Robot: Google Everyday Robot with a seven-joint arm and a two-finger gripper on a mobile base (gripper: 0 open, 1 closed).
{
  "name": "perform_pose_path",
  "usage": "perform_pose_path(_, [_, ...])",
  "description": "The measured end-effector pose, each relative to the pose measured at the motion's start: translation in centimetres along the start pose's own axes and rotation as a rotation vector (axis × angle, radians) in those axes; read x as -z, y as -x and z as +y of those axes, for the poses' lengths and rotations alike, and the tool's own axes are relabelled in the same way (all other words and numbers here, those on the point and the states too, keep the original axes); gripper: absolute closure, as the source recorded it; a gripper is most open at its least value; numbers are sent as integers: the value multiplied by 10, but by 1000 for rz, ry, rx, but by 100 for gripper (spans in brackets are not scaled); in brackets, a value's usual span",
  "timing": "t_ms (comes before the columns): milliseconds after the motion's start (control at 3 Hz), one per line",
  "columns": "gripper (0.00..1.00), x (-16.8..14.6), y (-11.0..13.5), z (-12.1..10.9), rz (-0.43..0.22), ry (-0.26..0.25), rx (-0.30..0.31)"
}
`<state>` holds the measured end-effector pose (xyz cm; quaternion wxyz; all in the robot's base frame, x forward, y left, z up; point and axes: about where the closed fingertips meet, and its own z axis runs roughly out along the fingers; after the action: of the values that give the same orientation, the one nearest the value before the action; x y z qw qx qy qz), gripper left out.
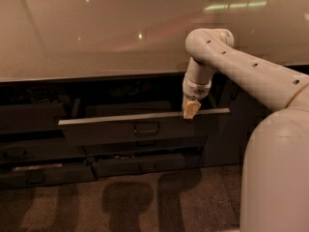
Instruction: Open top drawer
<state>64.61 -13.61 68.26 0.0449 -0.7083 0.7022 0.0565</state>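
Note:
The top drawer (111,129) is a wide dark grey front with a small centre handle (146,128) and a pale metal top rim (120,118). It stands pulled out from under the counter, and its inside is dark. My gripper (191,109) points down from the white arm (241,66). Its tan fingertips sit at the drawer's rim, right of the handle.
A glossy beige counter (96,37) overhangs the drawers. Narrower drawer fronts (145,166) sit below the top one, and another dark stack (34,153) stands to the left. My white base (275,178) fills the right foreground. Speckled floor (130,202) lies in front.

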Motion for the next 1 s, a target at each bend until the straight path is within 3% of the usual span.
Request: perform_pose_path(1000, [100, 0, -1, 8, -3, 2, 9])
